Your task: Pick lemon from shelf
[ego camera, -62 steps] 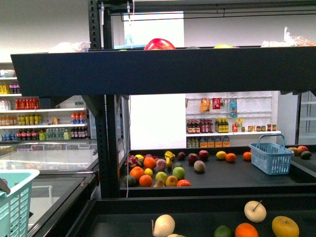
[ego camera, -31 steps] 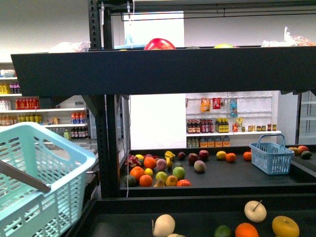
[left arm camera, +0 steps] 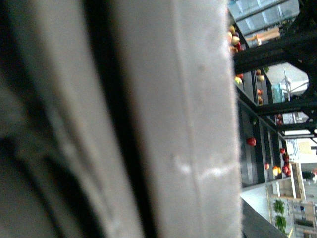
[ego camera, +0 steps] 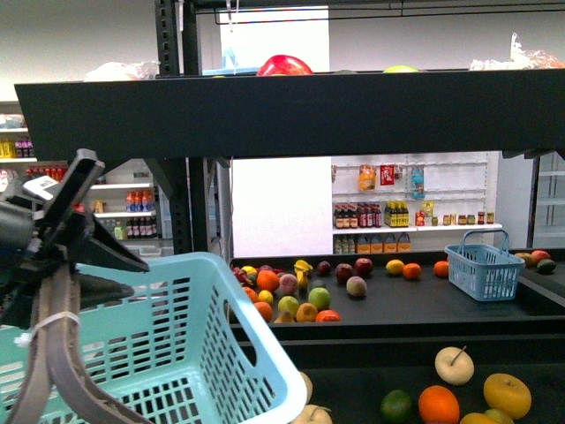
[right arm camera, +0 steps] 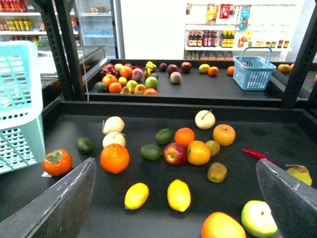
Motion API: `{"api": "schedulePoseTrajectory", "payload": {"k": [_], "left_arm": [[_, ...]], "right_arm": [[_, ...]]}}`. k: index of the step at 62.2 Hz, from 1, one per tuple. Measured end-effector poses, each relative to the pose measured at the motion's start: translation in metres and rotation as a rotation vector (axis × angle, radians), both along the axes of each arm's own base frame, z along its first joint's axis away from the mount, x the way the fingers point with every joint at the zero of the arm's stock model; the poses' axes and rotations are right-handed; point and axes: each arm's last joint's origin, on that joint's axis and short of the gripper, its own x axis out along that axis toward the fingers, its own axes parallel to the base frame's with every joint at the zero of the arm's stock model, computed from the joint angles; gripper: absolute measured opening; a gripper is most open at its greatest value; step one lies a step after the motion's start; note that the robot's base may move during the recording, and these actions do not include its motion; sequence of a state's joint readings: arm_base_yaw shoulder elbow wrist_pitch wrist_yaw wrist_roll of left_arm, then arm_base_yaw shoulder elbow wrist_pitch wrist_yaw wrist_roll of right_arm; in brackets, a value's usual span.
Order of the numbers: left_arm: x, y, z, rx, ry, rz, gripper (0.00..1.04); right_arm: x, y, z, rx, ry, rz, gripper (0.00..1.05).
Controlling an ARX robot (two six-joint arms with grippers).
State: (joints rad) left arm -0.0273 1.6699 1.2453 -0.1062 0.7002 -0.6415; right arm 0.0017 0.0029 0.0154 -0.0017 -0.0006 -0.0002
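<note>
Lemon (right arm camera: pixel 179 195) on shelf (right arm camera: pixel 237 110), bottle labels (right arm camera: pixel 204 38) too blurred

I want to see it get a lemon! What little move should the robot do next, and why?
Probably lower the right end effector toward the more centred lemon on the shelf. Its fingers are open and spread wide, that lemon lies roughly midway between them, untouched, and nothing sits on top of it.
</note>
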Motion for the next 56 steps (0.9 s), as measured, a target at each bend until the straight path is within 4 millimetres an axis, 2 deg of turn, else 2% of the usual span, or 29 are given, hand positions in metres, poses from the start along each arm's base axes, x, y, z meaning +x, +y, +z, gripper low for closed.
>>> {"api": "schedulePoseTrajectory", "payload": {"k": [9, 30, 38, 46, 52, 56], "left_arm": [[0.013, -0.044, 0.005, 0.022, -0.049, -0.128, 0.30], [0.033, -0.110, 0.008, 0.034, -0.072, -0.261, 0.30], [0.034, -0.124, 0.006, 0.047, -0.067, -0.276, 0.30], [0.034, -0.127, 0.005, 0.050, -0.067, -0.283, 0.30], [0.034, -0.126, 0.004, 0.054, -0.068, -0.282, 0.30], [0.034, -0.126, 0.004, 0.058, -0.071, -0.280, 0.30]], "right_arm": [[0.000, 0.000, 0.000, 0.000, 0.000, 0.000, 0.97], [0.000, 0.000, 0.000, 0.000, 0.000, 0.000, 0.97], [0.000, 0.000, 0.000, 0.000, 0.000, 0.000, 0.97], [0.000, 0.000, -0.001, 0.004, 0.008, -0.007, 0.97], [0.005, -0.003, -0.002, 0.146, 0.280, -0.112, 0.97], [0.018, -0.008, -0.005, 0.263, 0.421, -0.146, 0.97]]}}
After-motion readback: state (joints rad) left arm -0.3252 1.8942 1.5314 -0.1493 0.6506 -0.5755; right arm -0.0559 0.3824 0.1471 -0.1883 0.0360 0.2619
